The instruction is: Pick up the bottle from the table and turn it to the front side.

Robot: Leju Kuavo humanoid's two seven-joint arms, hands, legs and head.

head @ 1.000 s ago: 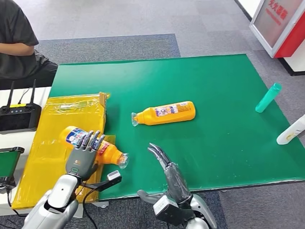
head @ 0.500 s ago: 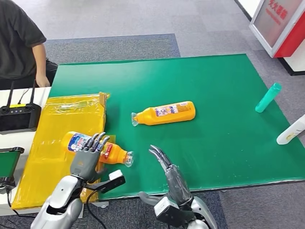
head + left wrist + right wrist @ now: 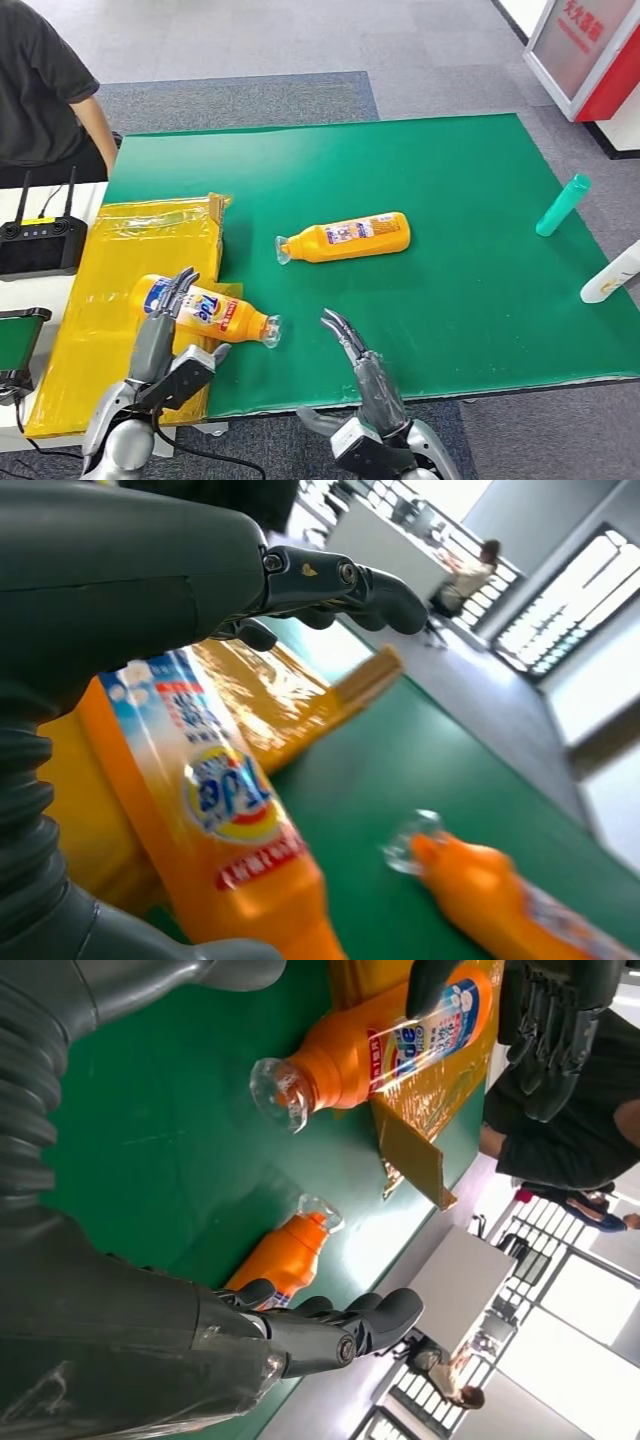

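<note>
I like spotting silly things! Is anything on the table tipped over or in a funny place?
Yes. Both orange bottles lie on their sides: one in the middle of the green mat, the other half on the mat and half on the yellow-wrapped box. A teal bottle and a white bottle stand upright at the mat's right edge.

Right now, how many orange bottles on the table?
2. One lies at the near left, partly on the yellow sheet, under the left hand. The other lies mid-mat. None seem hidden.
</note>
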